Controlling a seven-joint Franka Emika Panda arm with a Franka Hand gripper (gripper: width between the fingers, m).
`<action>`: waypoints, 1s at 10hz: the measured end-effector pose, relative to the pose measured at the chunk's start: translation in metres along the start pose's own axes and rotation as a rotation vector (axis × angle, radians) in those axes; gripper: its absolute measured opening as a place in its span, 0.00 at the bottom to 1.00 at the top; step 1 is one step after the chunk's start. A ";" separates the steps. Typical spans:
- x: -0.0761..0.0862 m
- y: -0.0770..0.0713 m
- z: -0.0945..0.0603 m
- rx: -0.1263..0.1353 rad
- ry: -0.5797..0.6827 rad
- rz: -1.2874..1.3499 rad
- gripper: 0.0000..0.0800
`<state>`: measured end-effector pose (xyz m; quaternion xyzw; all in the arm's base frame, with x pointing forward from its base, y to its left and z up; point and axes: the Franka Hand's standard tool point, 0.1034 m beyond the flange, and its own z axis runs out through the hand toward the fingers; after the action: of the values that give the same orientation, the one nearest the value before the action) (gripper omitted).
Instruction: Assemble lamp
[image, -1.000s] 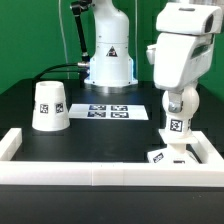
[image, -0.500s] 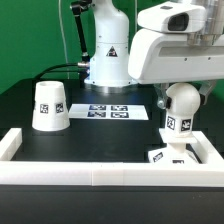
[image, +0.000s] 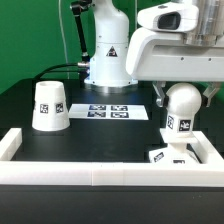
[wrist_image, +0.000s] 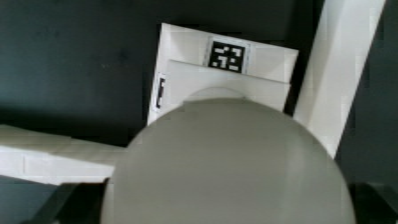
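The white ball-shaped bulb (image: 181, 106) stands upright on its short tagged stem on the flat square base (image: 163, 155), at the exterior view's right, inside the rail corner. My gripper (image: 181, 98) reaches down from above, a dark finger (image: 159, 96) against each side of the ball, shut on it. In the wrist view the bulb (wrist_image: 222, 160) fills most of the picture and hides all but the tips of the fingers; beyond it lies the base (wrist_image: 192, 72) with its tag. The cone-shaped shade (image: 48, 106) stands alone at the exterior view's left.
The marker board (image: 112, 112) lies flat mid-table before the robot's pedestal (image: 108, 68). White border rails run along the front (image: 100, 178), the left (image: 12, 146) and the right (image: 212, 152). One rail (wrist_image: 331, 80) passes close beside the base.
The hand has turned about the bulb, from narrow and upright to broad across the exterior view. The bulb's stem tag has shifted slightly to the right. Shade and base stay put.
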<state>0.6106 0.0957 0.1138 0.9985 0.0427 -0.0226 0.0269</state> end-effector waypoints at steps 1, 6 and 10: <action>0.001 0.000 0.000 0.002 0.006 0.083 0.73; 0.005 -0.005 -0.001 0.060 0.096 0.439 0.73; 0.005 -0.003 -0.001 0.074 0.084 0.663 0.73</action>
<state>0.6151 0.0992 0.1142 0.9583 -0.2843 0.0271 -0.0053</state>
